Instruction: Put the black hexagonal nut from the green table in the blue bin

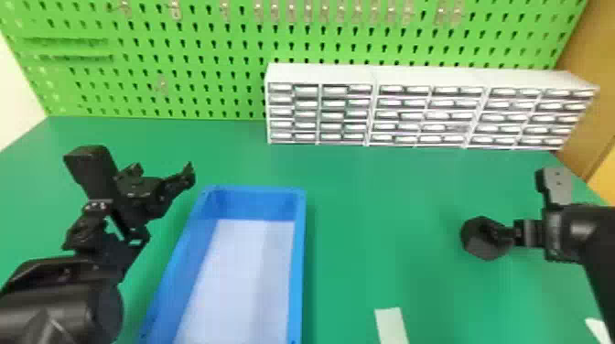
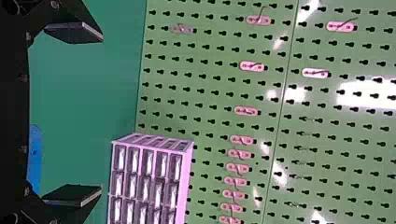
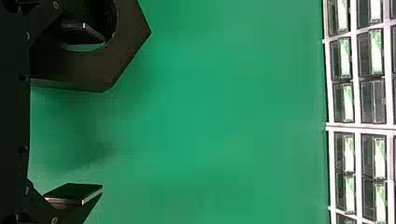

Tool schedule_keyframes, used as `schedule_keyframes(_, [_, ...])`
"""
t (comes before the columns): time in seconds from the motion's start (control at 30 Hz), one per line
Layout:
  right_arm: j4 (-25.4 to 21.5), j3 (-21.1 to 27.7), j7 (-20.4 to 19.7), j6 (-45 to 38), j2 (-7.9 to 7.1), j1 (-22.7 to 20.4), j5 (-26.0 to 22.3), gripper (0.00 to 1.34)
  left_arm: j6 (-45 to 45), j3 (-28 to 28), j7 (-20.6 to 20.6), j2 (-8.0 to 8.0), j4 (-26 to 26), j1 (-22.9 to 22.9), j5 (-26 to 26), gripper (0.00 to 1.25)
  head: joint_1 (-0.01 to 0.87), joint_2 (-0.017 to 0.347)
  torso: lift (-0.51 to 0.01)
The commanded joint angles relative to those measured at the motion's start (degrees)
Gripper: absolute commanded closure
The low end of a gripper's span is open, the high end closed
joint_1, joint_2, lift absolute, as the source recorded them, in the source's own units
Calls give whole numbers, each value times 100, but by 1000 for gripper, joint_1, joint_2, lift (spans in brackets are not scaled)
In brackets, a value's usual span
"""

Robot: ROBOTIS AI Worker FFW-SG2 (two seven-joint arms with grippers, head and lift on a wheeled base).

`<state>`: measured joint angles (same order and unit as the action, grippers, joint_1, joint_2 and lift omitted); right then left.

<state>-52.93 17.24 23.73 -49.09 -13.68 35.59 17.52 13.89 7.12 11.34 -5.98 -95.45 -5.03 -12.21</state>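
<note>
Green table (image 1: 389, 192), blue bin (image 1: 298, 256); nut (image 1: 480, 249) at right gripper (image 1: 524, 232)

Left gripper (image 1: 138, 161) with its two flat black fingers (image 2: 74, 32) spread wide apart; the green table (image 2: 84, 93) is visible between them. A blue strip of the bin (image 2: 34, 158) is seen just beside the gripper's dark frame, the remainder hidden. The table meets an upright green pegboard (image 2: 210, 88), which is perforated in regular rows, crossed by a thin seam (image 2: 281, 112), and marked by bright reflections (image 2: 366, 94). The board bears small hooks (image 2: 252, 66), several closely spaced in a line. A drawer cabinet (image 2: 186, 172), partly in view, stands near the board.
</note>
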Motion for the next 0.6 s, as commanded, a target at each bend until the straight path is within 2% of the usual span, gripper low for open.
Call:
schedule_keyframes(0.0, [2, -1, 0, -4, 14, -8, 41, 168, 0, 0, 0, 0, 0, 2, 0, 136, 666, 32, -100])
schedule_keyframes(0.47, [2, -19, 0, 31, 32, -43, 76, 173, 0, -17, 0, 0, 0, 2, 9, 136, 666, 32, -100])
schedule_keyframes(0.57, [2, -19, 0, 31, 32, -52, 93, 208, 0, 0, 0, 0, 0, 2, 9, 136, 666, 32, -100])
